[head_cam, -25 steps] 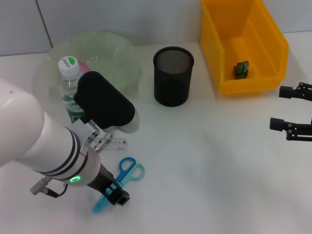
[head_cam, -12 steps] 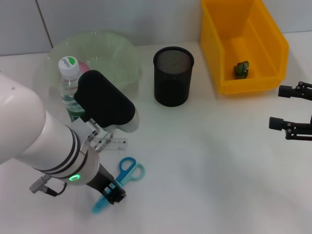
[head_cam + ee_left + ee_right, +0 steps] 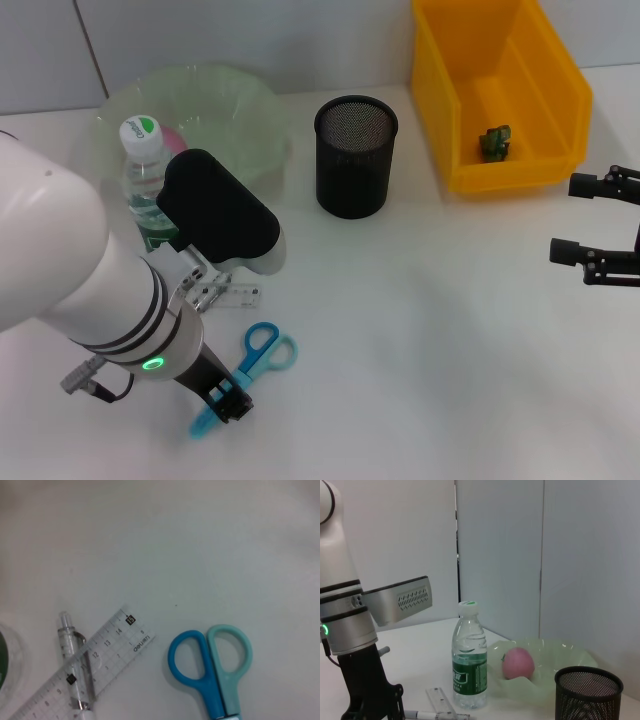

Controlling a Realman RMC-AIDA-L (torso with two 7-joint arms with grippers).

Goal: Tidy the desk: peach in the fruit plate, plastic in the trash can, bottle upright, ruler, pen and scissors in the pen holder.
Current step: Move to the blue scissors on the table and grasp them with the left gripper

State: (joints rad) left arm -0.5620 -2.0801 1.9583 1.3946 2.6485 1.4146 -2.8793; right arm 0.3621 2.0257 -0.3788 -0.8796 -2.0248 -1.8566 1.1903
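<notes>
- Down at the near left of the table [image 3: 430, 340]: left gripper [image 3: 228, 402], set low right over the blade end of the scissors [image 3: 262, 350]. Cannot tell whether open or clamped, nor whether touching the blades.
- Lying flat on the table, scissors with blue and pale teal handle loops pointing away from the gripper and side by side, as if closed.
- Just beyond the handles, apart from them: clear ruler [image 3: 85, 672], on the table, partly under the left arm's black housing in the head view.
- Across the ruler, lying under it: clear-barrelled pen [image 3: 75, 670], seen best from the left wrist.
- Beside the ruler's far end: water bottle [image 3: 143, 180], upright, white and green cap on, green label round the middle.
- Behind the bottle, at the far left: pale green fruit plate [image 3: 235, 105], with the pink peach [image 3: 518, 663] already inside it.
- To the right of the plate, near the middle of the far edge: black mesh pen holder [image 3: 355, 155], upright, nothing visible sticking out of it.
- Further right: yellow bin [image 3: 560, 100], serving as trash can, with a small crumpled green bit of plastic [image 3: 495, 142] on its floor.
- Out at the right edge, well apart from everything else: right gripper [image 3: 575, 218], raised off the table, spread wide with nothing between the two black fingertips.
</notes>
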